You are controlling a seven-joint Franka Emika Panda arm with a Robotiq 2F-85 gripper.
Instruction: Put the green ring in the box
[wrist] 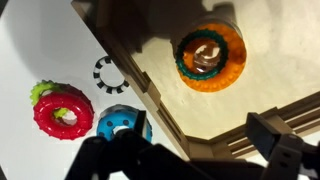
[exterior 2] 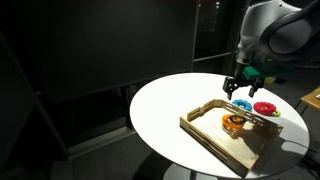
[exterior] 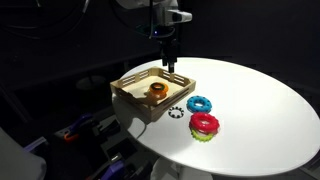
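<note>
While the pincer hangs over the box: we see it in an exterior view, above the far edge, with nothing in it.
Inside the box: an orange ring lies just below the pincer and a little to one side. We can see a dark green ring on it.
Rings outside the box: a blue ring, a red ring and a small black ring lie on the white table, further from the pincer than the orange ring.
Pincer in an exterior view: it hangs low over the box. Its fingers look apart, but it is small here.
Pincer in the wrist view: two dark fingers stand wide apart and hold nothing.
Green ring: it sits on top of the orange ring, inside the box, straight ahead of the pincer.
Light green bit: it peeks out from under the red ring, outside the box, off to the pincer's side.
How far along: we think the job is done, since the green ring is in the box.
What is left: maybe only lifting the pincer away. If the light green bit is the ring meant, nothing is done yet.
</note>
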